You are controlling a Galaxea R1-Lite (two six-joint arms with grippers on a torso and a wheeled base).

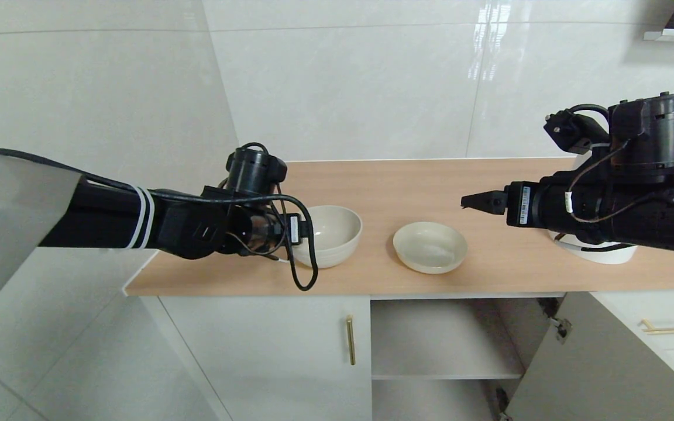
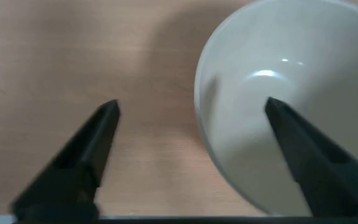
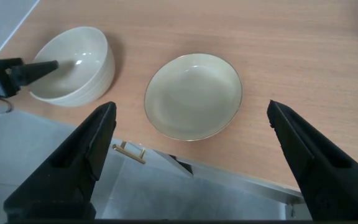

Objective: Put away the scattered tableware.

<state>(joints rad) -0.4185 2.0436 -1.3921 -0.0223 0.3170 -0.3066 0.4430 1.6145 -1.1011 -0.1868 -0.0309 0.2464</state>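
Observation:
A deep cream bowl (image 1: 331, 233) (image 2: 260, 62) (image 3: 73, 62) stands on the wooden counter (image 1: 407, 187) toward its left end. My left gripper (image 1: 297, 231) (image 2: 192, 107) is open and straddles the bowl's near-left rim, one finger over the inside and one outside. A shallow cream bowl (image 1: 430, 247) (image 3: 193, 94) sits to the right of the deep one. My right gripper (image 1: 473, 202) (image 3: 191, 109) is open, hovering above and to the right of the shallow bowl, with nothing in it.
A white round object (image 1: 597, 252) rests on the counter under the right arm. Below the counter, the cabinet's right door (image 1: 594, 362) hangs open, showing a bare shelf (image 1: 439, 342). The left door (image 1: 267, 351) is closed. A tiled wall runs behind.

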